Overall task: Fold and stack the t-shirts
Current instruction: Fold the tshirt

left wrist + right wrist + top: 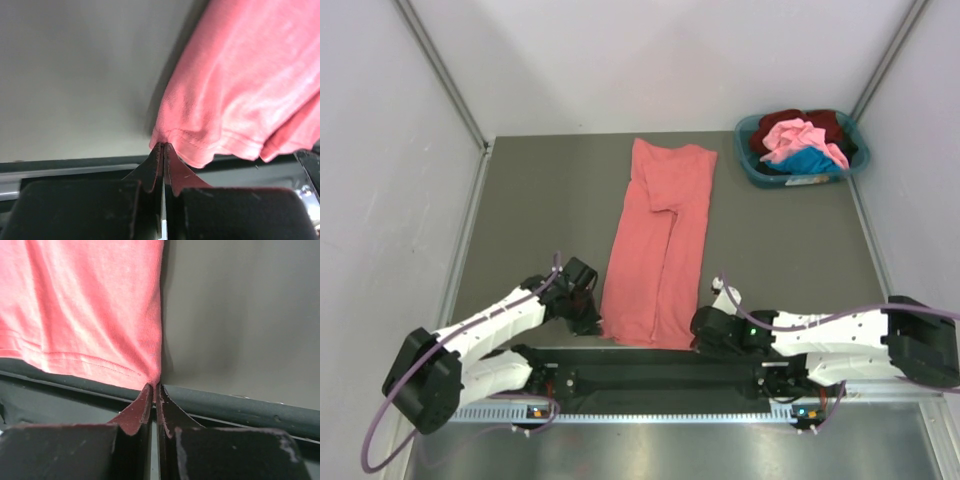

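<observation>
The salmon-red t-shirt (pixel 660 240), folded into a long strip, lies mid-worktop (pixel 540 210). The left gripper (pixel 162 146) is clamped on its hem corner at 7 o'clock, and the right gripper (pixel 154 386) on the corner at 5 o'clock. At 1 o'clock, other t-shirts (pixel 800 140) fill a basket (pixel 790 180).

Bare table (pixel 540 220) runs down both sides of the long salmon-red t-shirt (pixel 660 250), giving open passage there. The teal basket (pixel 798 180), heaped with t-shirts (pixel 798 138), fills the far right corner, and walls (pixel 380 200) hem in both sides.
</observation>
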Motion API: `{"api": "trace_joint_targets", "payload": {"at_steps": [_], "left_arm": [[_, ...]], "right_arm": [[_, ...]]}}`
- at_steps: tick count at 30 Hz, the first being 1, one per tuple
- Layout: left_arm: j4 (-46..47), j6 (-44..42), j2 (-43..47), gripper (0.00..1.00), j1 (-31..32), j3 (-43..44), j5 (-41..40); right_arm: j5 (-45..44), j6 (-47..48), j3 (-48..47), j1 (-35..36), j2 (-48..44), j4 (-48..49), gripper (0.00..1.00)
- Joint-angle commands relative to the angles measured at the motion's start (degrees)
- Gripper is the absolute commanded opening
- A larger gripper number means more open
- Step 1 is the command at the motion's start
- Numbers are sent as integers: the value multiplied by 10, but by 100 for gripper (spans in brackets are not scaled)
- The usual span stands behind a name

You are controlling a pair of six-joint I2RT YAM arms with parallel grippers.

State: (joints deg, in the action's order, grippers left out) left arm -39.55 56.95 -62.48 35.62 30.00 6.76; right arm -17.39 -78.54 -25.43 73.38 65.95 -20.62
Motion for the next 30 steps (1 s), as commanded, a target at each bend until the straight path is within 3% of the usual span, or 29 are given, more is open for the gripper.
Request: {"api": "trace_joint_targets", "payload": {"at_steps": [1,6,10,17,24,30], "left_arm": [[24,28,22,0,19,-6,26],[-3,46,27,0,46,-8,-15],[-3,37,18,0,48,11,-21],[-40,-5,-33,0,46,120,-62],[-5,-25,-89,0,30,151,-48],[-11,-66,-134,0,-20,211,-52]], "right_arm": [[-35,4,10,9,-42,-37,0],[-38,25,13,9,-83,-61,0],[-55,61,-28,9,-64,-103,0],[-76,111,-89,-12,-63,-151,0],[-56,201,-128,-97,-49,-151,0],[-34,302,-177,-169,-20,-146,0]]}}
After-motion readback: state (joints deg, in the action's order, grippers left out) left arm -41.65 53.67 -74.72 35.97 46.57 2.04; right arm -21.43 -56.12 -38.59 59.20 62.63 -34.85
